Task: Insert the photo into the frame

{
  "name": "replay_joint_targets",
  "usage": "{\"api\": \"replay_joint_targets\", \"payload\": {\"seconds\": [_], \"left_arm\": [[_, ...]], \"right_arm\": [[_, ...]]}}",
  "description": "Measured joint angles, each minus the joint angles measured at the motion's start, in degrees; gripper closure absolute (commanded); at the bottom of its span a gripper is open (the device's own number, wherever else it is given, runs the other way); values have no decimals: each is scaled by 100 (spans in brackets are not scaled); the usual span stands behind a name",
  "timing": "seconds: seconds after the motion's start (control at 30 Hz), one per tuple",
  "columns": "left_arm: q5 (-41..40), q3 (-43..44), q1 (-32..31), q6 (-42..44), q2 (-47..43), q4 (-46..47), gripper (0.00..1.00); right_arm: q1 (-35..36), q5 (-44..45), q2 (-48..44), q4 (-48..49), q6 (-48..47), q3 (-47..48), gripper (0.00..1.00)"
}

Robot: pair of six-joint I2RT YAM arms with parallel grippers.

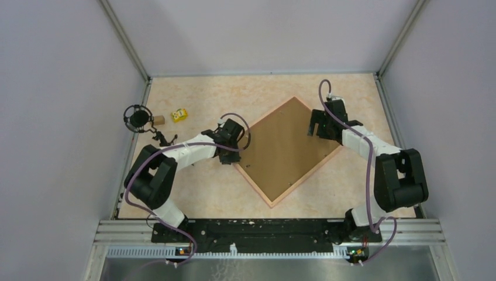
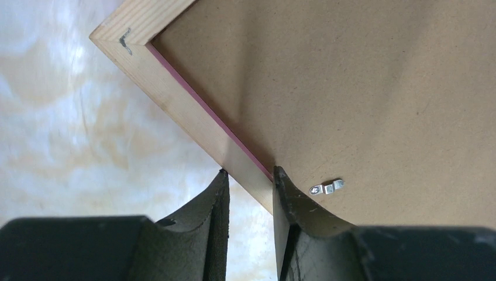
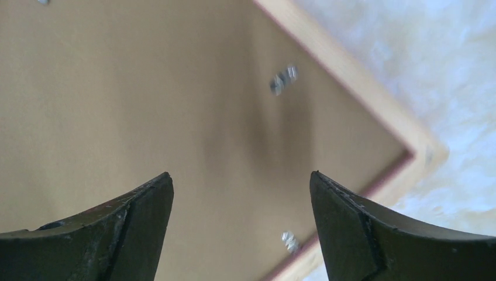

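Note:
The salmon-pink frame (image 1: 254, 187) lies face down on the table, turned like a diamond, with the brown backing board (image 1: 286, 149) filling it. The photo is hidden. My left gripper (image 1: 232, 159) is at the frame's left corner. In the left wrist view its fingers (image 2: 279, 181) pinch the pale wooden rail (image 2: 175, 93), one outside it and one on the board's edge, so my left gripper (image 2: 248, 172) is shut on the frame. My right gripper (image 1: 316, 130) hovers over the board near the right corner. In the right wrist view it (image 3: 241, 175) is wide open and holds nothing.
Small metal clips (image 2: 326, 187) (image 3: 283, 79) sit on the board near the rails. A yellow block (image 1: 179, 115), a small brown cube (image 1: 158, 120) and a black round device (image 1: 138, 119) stand at the table's far left. Walls close in on three sides.

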Motion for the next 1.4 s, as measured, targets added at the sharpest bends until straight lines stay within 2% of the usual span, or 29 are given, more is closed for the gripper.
{"api": "replay_joint_targets", "payload": {"seconds": [0.17,0.37,0.5,0.67,0.87,0.93,1.03,1.17,1.4], "left_arm": [[-166,387,116,1040,345,-59,100],[-861,723,173,2002,595,-214,100],[-1178,1156,361,2455,946,-310,100],[-1233,1161,575,2848,964,-138,100],[-1134,1331,649,3038,984,-317,60],[-997,1458,680,3123,1008,-466,51],[-835,1528,715,3220,1008,-605,43],[-726,1519,734,3320,968,-667,39],[-525,1502,739,3390,828,-675,40]], "right_arm": [[-293,72,140,-188,-262,238,12],[-542,144,223,-382,-306,243,15],[-673,87,361,-387,-190,232,18],[-807,-188,391,-275,-4,-142,19],[-804,-507,245,-223,146,-369,16],[-807,-492,170,-199,164,-398,15],[-807,-446,125,-216,170,-407,16],[-807,-431,125,-236,173,-407,22],[-802,-603,125,-280,166,-407,22]]}}
